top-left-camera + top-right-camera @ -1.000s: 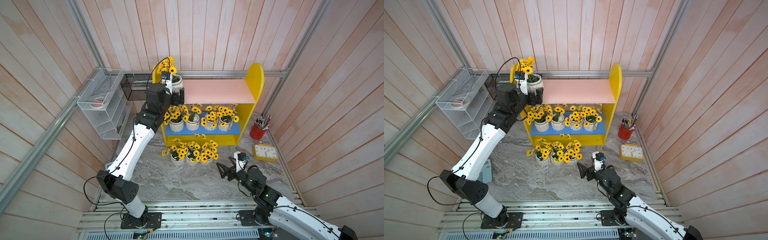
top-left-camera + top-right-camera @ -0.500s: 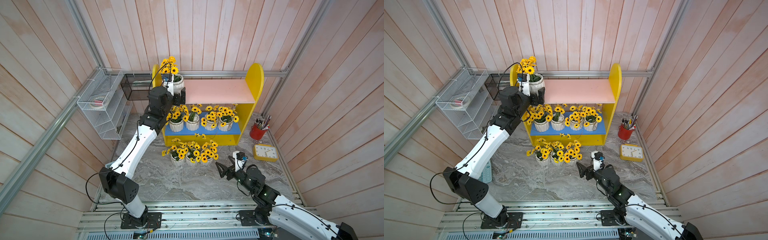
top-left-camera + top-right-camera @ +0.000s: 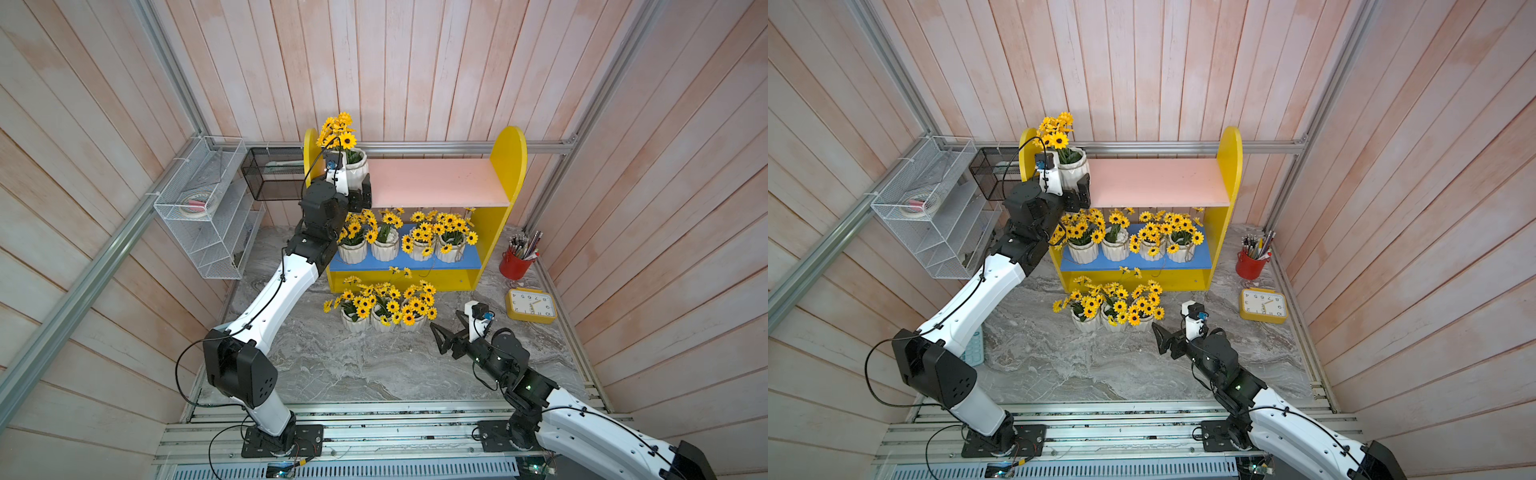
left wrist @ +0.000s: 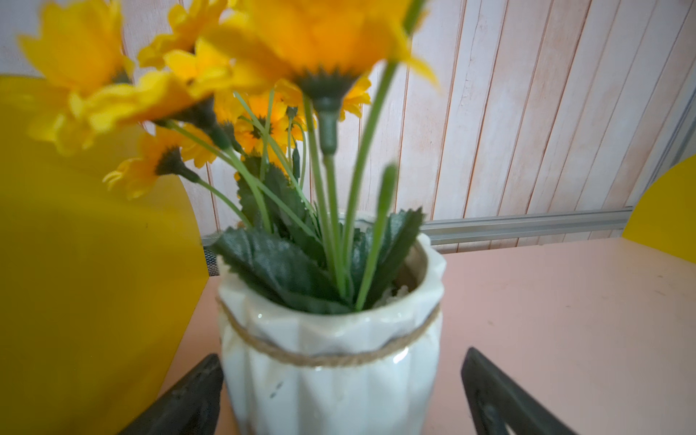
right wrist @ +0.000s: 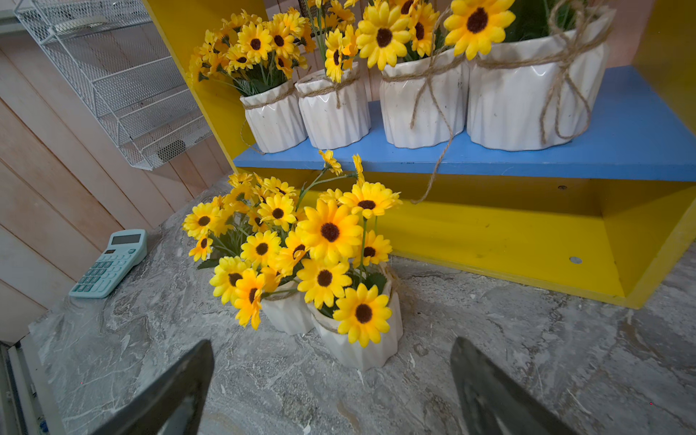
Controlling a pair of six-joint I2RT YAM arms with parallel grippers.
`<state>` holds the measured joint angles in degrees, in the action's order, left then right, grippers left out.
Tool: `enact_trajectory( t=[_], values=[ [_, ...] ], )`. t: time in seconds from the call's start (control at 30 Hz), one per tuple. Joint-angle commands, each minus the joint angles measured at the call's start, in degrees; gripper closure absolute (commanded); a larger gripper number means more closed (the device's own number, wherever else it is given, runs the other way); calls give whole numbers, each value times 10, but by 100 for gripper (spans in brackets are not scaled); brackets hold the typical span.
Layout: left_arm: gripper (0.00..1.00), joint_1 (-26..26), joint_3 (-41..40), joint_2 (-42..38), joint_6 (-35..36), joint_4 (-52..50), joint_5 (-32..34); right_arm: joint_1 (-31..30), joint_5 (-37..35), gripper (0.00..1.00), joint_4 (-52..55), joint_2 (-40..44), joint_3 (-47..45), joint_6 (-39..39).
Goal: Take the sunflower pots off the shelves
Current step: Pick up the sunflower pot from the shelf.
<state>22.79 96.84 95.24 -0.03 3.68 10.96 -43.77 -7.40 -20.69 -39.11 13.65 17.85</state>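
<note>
End effectors both wide open. Left end effector (image 4: 341, 356) straddles sunflower pot (image 3: 356, 166) on pink upper board (image 3: 436, 183), unclamped; right end effector (image 5: 331, 344) empty above surface (image 3: 353, 365).

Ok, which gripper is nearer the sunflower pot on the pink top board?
Left. The left gripper stands open on either side of that sunflower pot; the right gripper, also open, sits low over the marble table, in front of the shelves.

Sunflower pot (image 4: 331, 376) cropped, its nearest blooms (image 4: 320, 37) blurred.
</note>
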Motion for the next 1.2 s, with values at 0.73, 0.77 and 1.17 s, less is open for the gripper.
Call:
enact_trajectory(
  t=[0.73, 0.77, 1.17],
  values=[
    [0, -11, 185, 110, 6, -103, 48, 3, -4, 2, -16, 48, -10, -8],
    [0, -11, 186, 112, 7, -103, 49, 4, -4, 2, -14, 51, -10, -7],
    [7, -14, 190, 125, 28, -107, 39, 4, -7, 2, -5, 68, -13, -4]
  ],
)
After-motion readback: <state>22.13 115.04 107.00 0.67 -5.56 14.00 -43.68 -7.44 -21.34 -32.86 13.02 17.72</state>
